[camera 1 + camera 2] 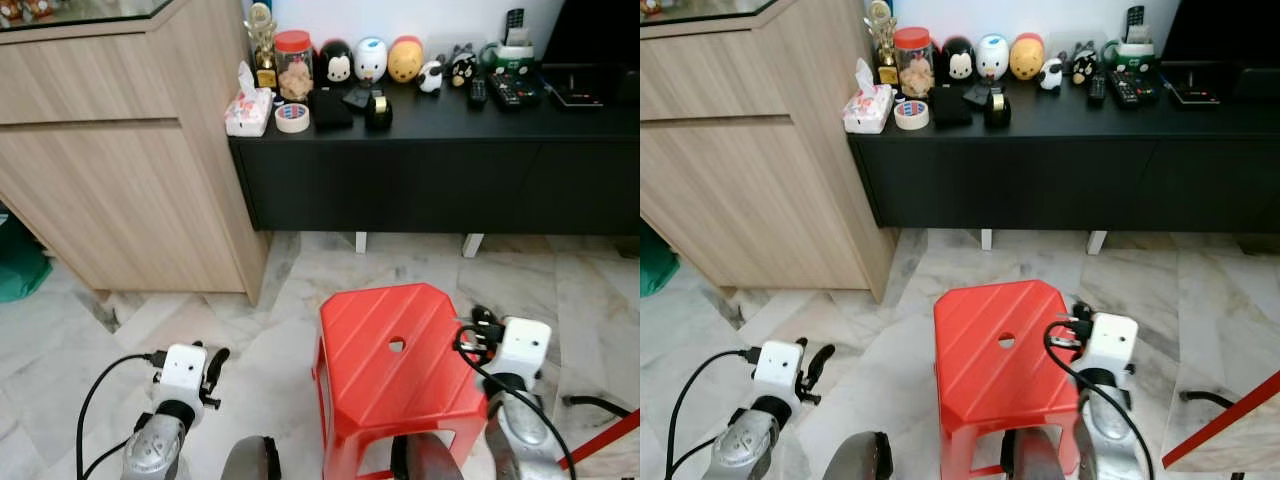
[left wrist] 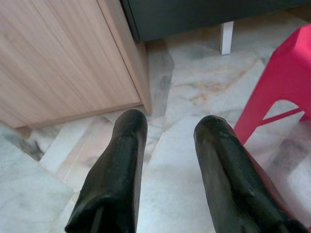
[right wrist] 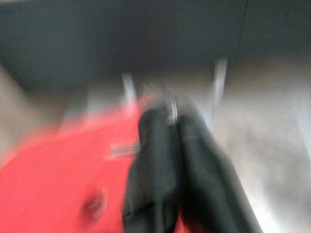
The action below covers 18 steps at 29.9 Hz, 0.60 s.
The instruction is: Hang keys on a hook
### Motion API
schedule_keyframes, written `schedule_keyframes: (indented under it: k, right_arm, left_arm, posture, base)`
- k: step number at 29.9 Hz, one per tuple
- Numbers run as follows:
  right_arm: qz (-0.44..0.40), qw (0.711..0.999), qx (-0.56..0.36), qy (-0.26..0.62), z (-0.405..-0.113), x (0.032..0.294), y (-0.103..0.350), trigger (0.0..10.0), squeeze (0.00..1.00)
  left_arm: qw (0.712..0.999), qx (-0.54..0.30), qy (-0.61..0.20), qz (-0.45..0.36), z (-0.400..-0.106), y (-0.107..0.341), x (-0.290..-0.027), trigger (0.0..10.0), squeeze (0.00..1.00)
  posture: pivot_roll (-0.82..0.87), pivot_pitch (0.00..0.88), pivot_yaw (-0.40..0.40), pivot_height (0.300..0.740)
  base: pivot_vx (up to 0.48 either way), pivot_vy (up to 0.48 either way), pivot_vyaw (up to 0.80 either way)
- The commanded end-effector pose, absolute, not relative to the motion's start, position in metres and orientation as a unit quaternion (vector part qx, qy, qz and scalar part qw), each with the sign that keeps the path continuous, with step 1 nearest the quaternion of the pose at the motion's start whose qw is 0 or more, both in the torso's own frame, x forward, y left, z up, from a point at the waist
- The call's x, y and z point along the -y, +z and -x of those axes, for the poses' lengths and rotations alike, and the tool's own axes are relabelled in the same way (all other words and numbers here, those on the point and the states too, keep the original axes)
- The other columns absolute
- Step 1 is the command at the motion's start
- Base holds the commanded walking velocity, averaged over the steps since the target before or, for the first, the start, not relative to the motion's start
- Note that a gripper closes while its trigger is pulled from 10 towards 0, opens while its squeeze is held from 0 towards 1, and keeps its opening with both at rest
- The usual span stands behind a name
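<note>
At the lower right of the head view, the right gripper (image 3: 174,121) sits at the right edge of the red plastic stool (image 1: 395,360), its fingers pressed together on what looks like a metal key ring (image 3: 172,110), though blur hides detail. At the lower left, the left gripper (image 2: 167,141) hangs spread wide and empty over the marble floor (image 1: 560,290).

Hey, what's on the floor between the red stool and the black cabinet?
Nothing: between the red stool and the black cabinet lies bare marble floor, with just the cabinet's white legs at its far edge, as the left eye view shows.
</note>
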State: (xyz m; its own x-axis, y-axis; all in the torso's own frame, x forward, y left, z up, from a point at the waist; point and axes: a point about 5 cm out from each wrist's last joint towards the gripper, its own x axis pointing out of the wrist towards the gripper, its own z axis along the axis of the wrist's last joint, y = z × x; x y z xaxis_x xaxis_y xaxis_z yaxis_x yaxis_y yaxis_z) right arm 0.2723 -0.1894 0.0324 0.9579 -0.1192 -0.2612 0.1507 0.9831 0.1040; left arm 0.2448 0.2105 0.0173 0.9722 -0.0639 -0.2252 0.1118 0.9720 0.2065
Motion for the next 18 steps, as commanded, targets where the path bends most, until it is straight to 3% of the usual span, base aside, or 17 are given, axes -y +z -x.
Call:
schedule_keyframes:
  k: [1,3,4,6,7,9,12,15,16,17,18]
  right_arm:
    - [-0.039,0.971,-0.217,-0.089,-0.264,0.192,0.009,10.0,0.00]
    - [0.034,0.969,-0.236,-0.069,-0.261,0.196,0.003,10.0,0.00]
    - [0.033,0.973,-0.221,-0.058,-0.263,0.194,0.006,10.0,0.00]
    - [-0.055,0.980,-0.181,-0.060,-0.268,0.190,0.015,10.0,0.00]
    - [-0.055,0.980,-0.181,-0.060,-0.268,0.190,0.015,10.0,0.00]
    - [-0.208,0.965,-0.137,-0.080,-0.276,0.188,0.031,10.0,0.00]
    - [-0.081,0.984,-0.153,-0.049,-0.277,0.189,0.030,10.0,0.00]
    - [-0.286,0.941,-0.137,-0.117,-0.280,0.194,0.032,10.0,0.00]
    - [-0.223,0.959,-0.143,-0.099,-0.280,0.196,0.032,10.0,0.00]
    - [-0.223,0.959,-0.143,-0.099,-0.280,0.196,0.032,10.0,0.00]
    - [-0.050,0.988,-0.135,-0.052,-0.280,0.194,0.036,10.0,0.00]
  left_arm:
    - [0.985,-0.122,-0.045,-0.117,-0.240,0.012,-0.211,10.0,0.00]
    - [0.985,-0.121,-0.044,-0.118,-0.240,0.011,-0.211,10.0,0.00]
    - [0.985,-0.121,-0.044,-0.118,-0.240,0.011,-0.211,10.0,0.00]
    - [0.985,-0.121,-0.043,-0.119,-0.240,0.011,-0.211,10.0,0.00]
    - [0.985,-0.121,-0.043,-0.119,-0.240,0.011,-0.211,10.0,0.00]
    - [0.984,-0.120,-0.043,-0.121,-0.239,0.010,-0.212,10.0,0.00]
    - [0.984,-0.122,-0.042,-0.123,-0.238,0.009,-0.212,10.0,0.00]
    - [0.984,-0.122,-0.042,-0.123,-0.238,0.008,-0.212,10.0,0.00]
    - [0.984,-0.121,-0.043,-0.124,-0.238,0.008,-0.211,10.0,0.00]
    - [0.984,-0.121,-0.043,-0.124,-0.238,0.008,-0.211,10.0,0.00]
    - [0.984,-0.122,-0.044,-0.124,-0.237,0.008,-0.210,10.0,0.00]
  posture:
    - [0.04,0.048,0.028,0.607]
    - [0.04,0.046,0.023,0.607]
    - [0.04,0.048,0.022,0.607]
    - [0.04,0.050,0.022,0.607]
    - [0.04,0.050,0.022,0.607]
    - [0.04,0.051,0.020,0.607]
    - [0.04,0.049,0.018,0.607]
    - [0.04,0.051,0.019,0.607]
    - [0.04,0.048,0.022,0.607]
    - [0.04,0.048,0.022,0.607]
    - [0.03,0.048,0.021,0.607]
  base:
    - [0.000,0.000,0.00]
    - [0.000,0.000,0.00]
    - [0.000,0.000,0.00]
    - [0.000,0.000,0.00]
    - [0.000,0.000,0.00]
    - [0.000,0.000,0.00]
    - [0.000,0.000,0.00]
    - [0.000,0.000,0.00]
    - [0.000,0.000,0.00]
    - [0.000,0.000,0.00]
    - [0.000,0.000,0.00]
